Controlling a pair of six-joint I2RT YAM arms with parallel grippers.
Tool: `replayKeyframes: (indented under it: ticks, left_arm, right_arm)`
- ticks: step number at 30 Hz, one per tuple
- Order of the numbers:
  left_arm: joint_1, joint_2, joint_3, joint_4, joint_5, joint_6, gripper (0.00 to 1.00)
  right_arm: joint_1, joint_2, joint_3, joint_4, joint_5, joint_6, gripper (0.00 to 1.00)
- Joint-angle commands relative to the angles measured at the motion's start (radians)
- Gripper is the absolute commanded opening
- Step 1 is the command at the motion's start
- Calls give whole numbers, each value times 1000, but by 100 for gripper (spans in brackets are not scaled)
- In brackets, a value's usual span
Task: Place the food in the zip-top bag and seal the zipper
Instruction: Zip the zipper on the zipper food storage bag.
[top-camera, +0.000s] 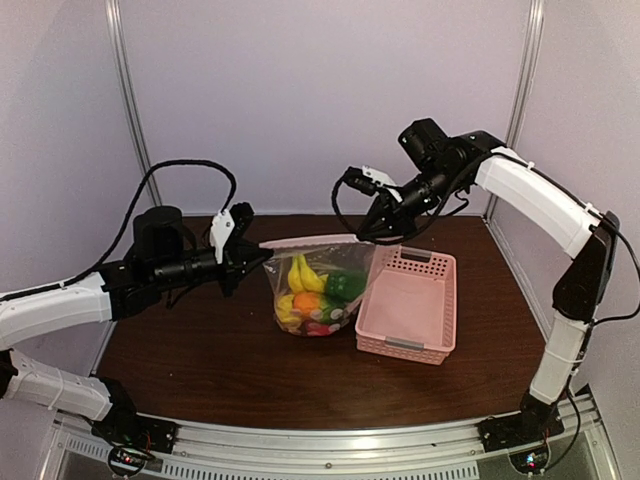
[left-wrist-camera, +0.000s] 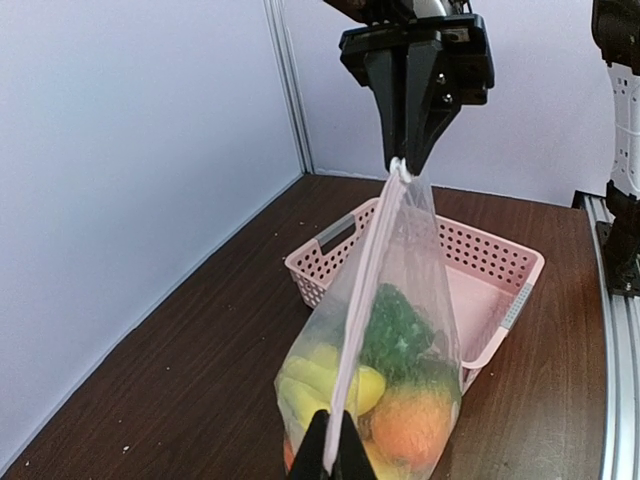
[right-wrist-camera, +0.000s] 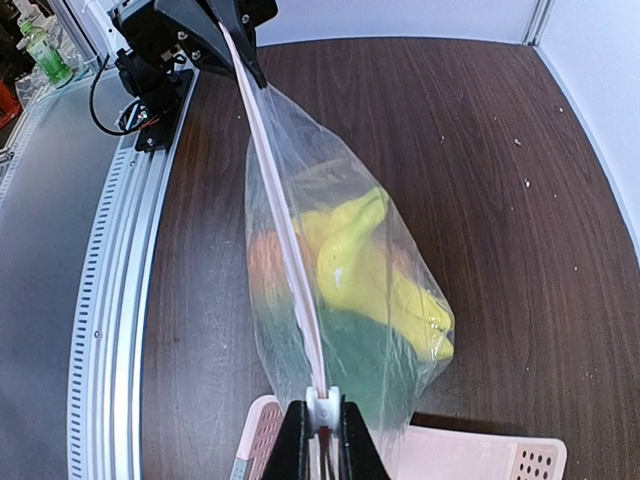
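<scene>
Left pincer (top-camera: 258, 250) clamps the zipper (top-camera: 310, 241) end, right pincer (top-camera: 378, 233) pinches its slider (right-wrist-camera: 322, 402). If either grip slips, the loaded zip-top bag (top-camera: 318, 295) would drop onto the counter (top-camera: 200, 350).

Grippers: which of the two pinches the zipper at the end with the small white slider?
The right gripper: the white slider sits between its fingertips. The left gripper pinches the opposite end of the zipper, where no slider shows.

The bag (top-camera: 335, 260) is clear, the banana (top-camera: 303, 276) yellow, the pepper (top-camera: 346, 286) green, the basket (top-camera: 402, 349) pink.
</scene>
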Motion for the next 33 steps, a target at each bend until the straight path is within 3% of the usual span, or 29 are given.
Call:
replayKeyframes:
  ticks: [1,14,33]
  left_arm:
    - [34,-16,-24,15,-48,8,0]
    - [53,-9,-25,13,-39,5,0]
    - [59,0,-26,15,-41,7,0]
  right_arm:
    - [-71,-54,-47,-98,111,-49,0]
    - [-159,-82,-67,-207,160,-133,0]
    - [-177,-77,-63,-221,172,-145,0]
